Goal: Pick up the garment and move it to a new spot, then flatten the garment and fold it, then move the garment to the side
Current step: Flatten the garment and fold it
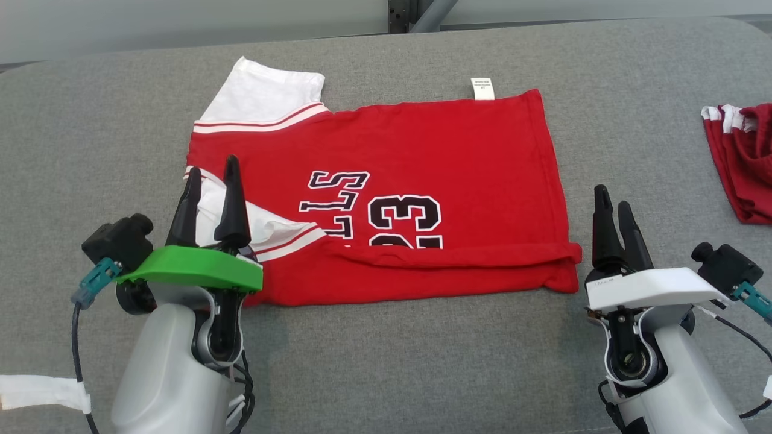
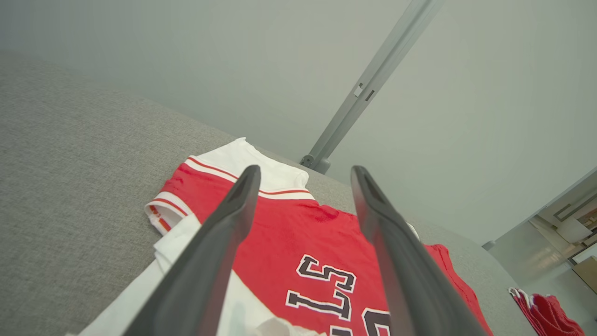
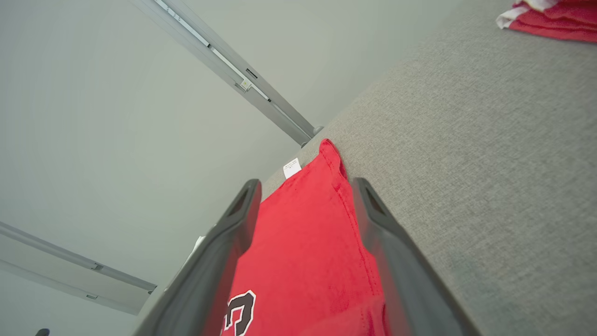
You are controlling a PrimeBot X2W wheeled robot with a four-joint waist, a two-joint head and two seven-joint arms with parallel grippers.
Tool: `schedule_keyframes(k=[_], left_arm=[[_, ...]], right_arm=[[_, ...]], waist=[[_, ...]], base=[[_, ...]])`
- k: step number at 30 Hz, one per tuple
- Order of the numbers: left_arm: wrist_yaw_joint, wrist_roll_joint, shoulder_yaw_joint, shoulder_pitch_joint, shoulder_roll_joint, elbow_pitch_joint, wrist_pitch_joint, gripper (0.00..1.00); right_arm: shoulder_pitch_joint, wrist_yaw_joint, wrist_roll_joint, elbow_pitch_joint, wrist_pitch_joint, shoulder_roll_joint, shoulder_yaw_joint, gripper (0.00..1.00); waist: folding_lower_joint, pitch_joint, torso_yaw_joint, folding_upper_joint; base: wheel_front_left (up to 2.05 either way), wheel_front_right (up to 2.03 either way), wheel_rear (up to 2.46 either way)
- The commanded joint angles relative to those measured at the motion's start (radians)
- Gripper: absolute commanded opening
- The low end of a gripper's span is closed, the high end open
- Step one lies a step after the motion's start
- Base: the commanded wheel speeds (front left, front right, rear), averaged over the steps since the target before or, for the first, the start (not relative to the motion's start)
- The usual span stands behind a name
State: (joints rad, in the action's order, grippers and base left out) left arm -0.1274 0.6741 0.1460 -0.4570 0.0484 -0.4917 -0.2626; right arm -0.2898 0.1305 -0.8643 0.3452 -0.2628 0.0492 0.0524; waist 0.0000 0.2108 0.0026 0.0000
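Note:
The garment (image 1: 422, 150) is a red jersey with white sleeves and black-and-white lettering. It lies flat on the grey padded table (image 1: 386, 361), with its near edge folded over into a long strip. My left gripper (image 1: 212, 172) is open above the near-left white sleeve, with nothing between its fingers. My right gripper (image 1: 612, 200) is open just off the garment's near-right corner and holds nothing. In the left wrist view the gripper (image 2: 305, 170) frames the jersey (image 2: 298, 233). The right wrist view has the gripper (image 3: 305, 183) looking along the jersey's hem (image 3: 303, 242).
A second red and white cloth (image 1: 745, 157) lies bunched at the table's right edge. It also appears in the left wrist view as the cloth (image 2: 550, 312) and in the right wrist view as the cloth (image 3: 550, 18). A grey post (image 1: 416, 15) stands behind the table. White tape (image 1: 36, 392) sits at the lower left.

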Motion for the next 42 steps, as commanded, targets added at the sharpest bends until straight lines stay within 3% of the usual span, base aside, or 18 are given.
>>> schedule_keyframes(k=[1, 9, 16, 24, 34, 35, 36, 39, 42], left_arm=[[-0.004, -0.001, -0.008, 0.021, 0.004, 0.007, -0.002, 1.00], [-0.004, -0.034, -0.057, 0.189, 0.004, 0.013, -0.002, 1.00], [0.050, -0.062, -0.086, 0.289, 0.004, -0.046, -0.002, 1.00], [0.115, -0.063, -0.076, 0.234, 0.006, -0.167, 0.046, 1.00], [0.151, -0.030, -0.097, 0.140, 0.037, -0.289, 0.115, 1.00], [0.147, -0.028, -0.096, 0.136, 0.039, -0.296, 0.123, 0.92], [0.143, -0.028, -0.094, 0.132, 0.041, -0.302, 0.129, 0.72], [0.127, -0.023, -0.087, 0.122, 0.038, -0.309, 0.128, 0.00], [0.118, -0.021, -0.082, 0.116, 0.034, -0.303, 0.119, 0.00]], right_arm=[[0.020, 0.000, 0.027, -0.014, -0.003, 0.003, -0.007, 1.00], [0.150, 0.000, 0.197, -0.056, -0.003, 0.003, -0.035, 1.00], [0.257, 0.000, 0.238, -0.032, -0.003, 0.002, -0.064, 1.00], [0.253, 0.000, 0.345, 0.000, -0.003, 0.003, -0.031, 1.00], [0.218, 0.000, 0.373, 0.002, -0.003, 0.003, 0.019, 1.00], [0.218, 0.000, 0.373, 0.004, -0.003, 0.002, 0.025, 1.00], [0.217, 0.000, 0.370, 0.009, -0.003, 0.002, 0.032, 1.00], [0.201, 0.000, 0.360, 0.036, -0.003, 0.003, 0.050, 1.00], [0.185, 0.000, 0.356, 0.075, -0.002, 0.003, 0.057, 1.00]], waist=[[0.0000, -0.006, -0.002, 0.0000], [0.0000, -0.068, 0.011, 0.0000], [0.0000, -0.119, 0.031, 0.0000], [0.0000, -0.111, 0.015, 0.0000], [0.0000, -0.078, -0.028, 0.0000], [0.0000, -0.076, -0.030, 0.0000], [0.0000, -0.074, -0.031, 0.0000], [0.0000, -0.071, -0.033, 0.0000], [0.0000, -0.070, -0.030, 0.0000]], base=[[0.00, 0.00, 0.00], [0.00, 0.00, 0.00], [0.00, 0.00, 0.00], [0.00, 0.00, 0.00], [0.00, 0.00, 0.00], [0.00, 0.00, 0.00], [0.00, 0.00, 0.00], [0.00, 0.00, 0.00], [0.00, 0.00, 0.00]])
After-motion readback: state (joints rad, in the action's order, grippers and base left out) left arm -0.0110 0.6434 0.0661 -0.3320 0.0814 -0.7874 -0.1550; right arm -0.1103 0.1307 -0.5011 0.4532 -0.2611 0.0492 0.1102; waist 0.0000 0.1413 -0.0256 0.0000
